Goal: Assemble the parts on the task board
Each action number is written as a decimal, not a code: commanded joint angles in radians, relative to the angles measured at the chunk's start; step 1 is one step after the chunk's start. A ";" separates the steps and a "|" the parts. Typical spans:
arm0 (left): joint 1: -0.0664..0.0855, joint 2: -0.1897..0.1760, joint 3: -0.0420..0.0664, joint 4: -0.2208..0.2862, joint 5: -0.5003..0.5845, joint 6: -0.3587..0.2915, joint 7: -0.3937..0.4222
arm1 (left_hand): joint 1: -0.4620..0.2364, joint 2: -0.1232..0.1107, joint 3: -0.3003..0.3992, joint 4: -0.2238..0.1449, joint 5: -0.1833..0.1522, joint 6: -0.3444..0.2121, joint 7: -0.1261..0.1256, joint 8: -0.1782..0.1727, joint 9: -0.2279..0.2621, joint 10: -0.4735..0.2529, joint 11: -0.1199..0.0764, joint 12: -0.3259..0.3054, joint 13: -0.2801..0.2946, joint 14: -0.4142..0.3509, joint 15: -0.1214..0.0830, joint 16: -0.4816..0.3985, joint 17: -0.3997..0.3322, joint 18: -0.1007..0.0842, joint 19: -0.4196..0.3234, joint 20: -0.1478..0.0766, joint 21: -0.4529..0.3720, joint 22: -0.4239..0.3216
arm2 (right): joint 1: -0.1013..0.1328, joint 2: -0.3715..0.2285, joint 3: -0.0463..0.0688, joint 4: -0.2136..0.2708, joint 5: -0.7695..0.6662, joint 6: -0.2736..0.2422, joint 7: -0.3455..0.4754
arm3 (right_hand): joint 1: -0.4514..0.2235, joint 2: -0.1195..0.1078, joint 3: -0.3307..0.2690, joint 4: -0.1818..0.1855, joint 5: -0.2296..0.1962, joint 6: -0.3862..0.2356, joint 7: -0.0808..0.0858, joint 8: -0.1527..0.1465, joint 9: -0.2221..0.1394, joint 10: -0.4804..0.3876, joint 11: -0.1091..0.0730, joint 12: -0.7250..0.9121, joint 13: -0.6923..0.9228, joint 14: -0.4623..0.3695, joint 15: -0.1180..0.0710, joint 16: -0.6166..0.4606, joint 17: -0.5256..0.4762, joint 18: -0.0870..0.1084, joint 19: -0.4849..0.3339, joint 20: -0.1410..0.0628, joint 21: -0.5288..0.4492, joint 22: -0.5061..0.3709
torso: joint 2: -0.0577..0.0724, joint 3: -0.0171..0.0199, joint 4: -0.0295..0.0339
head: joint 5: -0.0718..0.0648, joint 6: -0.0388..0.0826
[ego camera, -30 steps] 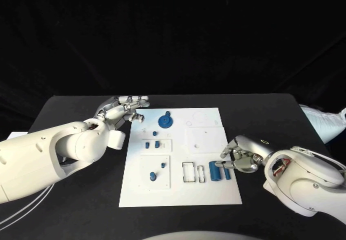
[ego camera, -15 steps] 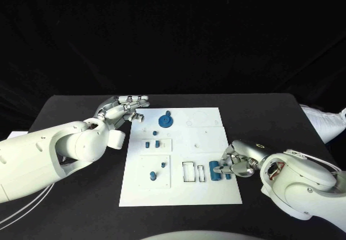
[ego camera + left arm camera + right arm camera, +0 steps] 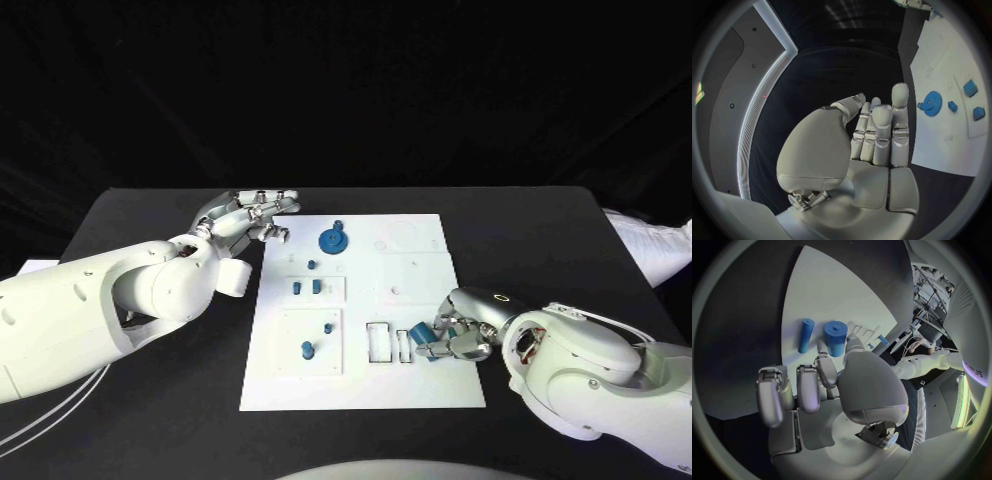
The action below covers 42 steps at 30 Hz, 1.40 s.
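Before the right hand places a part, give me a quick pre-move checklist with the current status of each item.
1. Right hand at the board's near right edge, beside the blue cylinder and the thin blue rod: ok.
2. Right hand gripping a part: under way; the wrist view shows its thumb and finger closing on the cylinder.
3. Rod lying free on the task board: ok.
4. Left hand off the board's far left corner, holding nothing, fingers extended: ok.
5. Blue gear away from both hands: ok.
6. Which slot the cylinder fits: cannot tell.
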 commanded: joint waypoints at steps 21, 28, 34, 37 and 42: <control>-0.002 -0.007 -0.001 0.005 0.003 0.024 0.001 | 0.001 0.012 -0.008 0.000 -0.004 0.000 -0.002 0.004 0.000 -0.003 -0.001 0.006 0.002 -0.007 0.001 -0.005 -0.005 0.015 -0.007 0.001 -0.012 -0.003 | -0.013 -0.012 0.007 0.022 0.060 -0.165 -0.020 | 0.138 0.090 0.036 -0.030 0.143 0.001 -0.016 0.039 0.067 0.012 -0.012 0.015 0.042 0.067 -0.017 0.006 0.048 -0.017 0.075 -0.021 0.007 0.225 | -0.002 -0.0009 -0.0017 | 0.007 0.003; -0.002 -0.007 -0.002 0.005 0.003 0.026 0.001 | 0.001 0.012 -0.008 0.000 -0.004 0.000 -0.002 0.004 0.000 -0.003 -0.001 0.006 0.002 -0.007 0.001 -0.005 -0.005 0.015 -0.007 0.001 -0.012 -0.003 | -0.009 -0.012 0.016 0.047 0.138 -0.213 -0.004 | 0.135 0.091 0.035 -0.025 0.151 0.001 -0.016 0.042 0.073 0.014 -0.012 0.017 0.046 0.067 -0.018 0.006 0.047 -0.018 0.076 -0.021 0.008 0.226 | 0.000 -0.0009 -0.0009 | 0.007 0.006; -0.002 -0.007 -0.002 0.006 0.003 0.027 0.000 | 0.001 0.012 -0.008 0.000 -0.004 0.000 -0.002 0.004 0.000 -0.003 -0.001 0.006 0.002 -0.007 0.001 -0.005 -0.005 0.015 -0.007 0.001 -0.012 -0.003 | -0.008 0.015 0.017 0.038 0.197 -0.186 0.001 | 0.118 0.089 0.026 -0.007 0.163 -0.001 -0.016 0.044 0.083 0.016 -0.012 0.015 0.048 0.066 -0.018 0.005 0.044 -0.017 0.075 -0.022 0.007 0.224 | 0.000 -0.0018 -0.0014 | 0.010 0.005; -0.002 -0.007 -0.002 0.007 0.003 0.028 0.000 | 0.001 0.012 -0.008 0.000 -0.004 0.000 -0.002 0.004 0.000 -0.003 -0.001 0.006 0.002 -0.007 0.001 -0.005 -0.005 0.015 -0.007 0.001 -0.012 -0.003 | -0.008 0.036 0.017 0.031 0.217 -0.166 0.001 | 0.100 0.088 0.015 0.000 0.174 0.001 -0.017 0.048 0.092 0.017 -0.012 0.013 0.050 0.066 -0.018 0.005 0.044 -0.017 0.075 -0.022 0.007 0.225 | 0.001 -0.0017 -0.0011 | 0.013 0.004; -0.003 -0.006 -0.002 0.009 0.003 0.030 0.000 | 0.001 0.012 -0.008 0.000 -0.004 0.000 -0.002 0.004 0.000 -0.003 -0.001 0.006 0.002 -0.007 0.001 -0.005 -0.005 0.015 -0.007 0.001 -0.012 -0.003 | -0.009 0.067 0.017 0.021 0.235 -0.143 0.001 | 0.047 0.093 -0.012 0.002 0.199 0.011 -0.022 0.055 0.108 0.020 -0.015 0.012 0.056 0.066 -0.020 0.005 0.044 -0.017 0.075 -0.023 0.007 0.225 | 0.000 -0.0013 -0.0006 | 0.015 0.002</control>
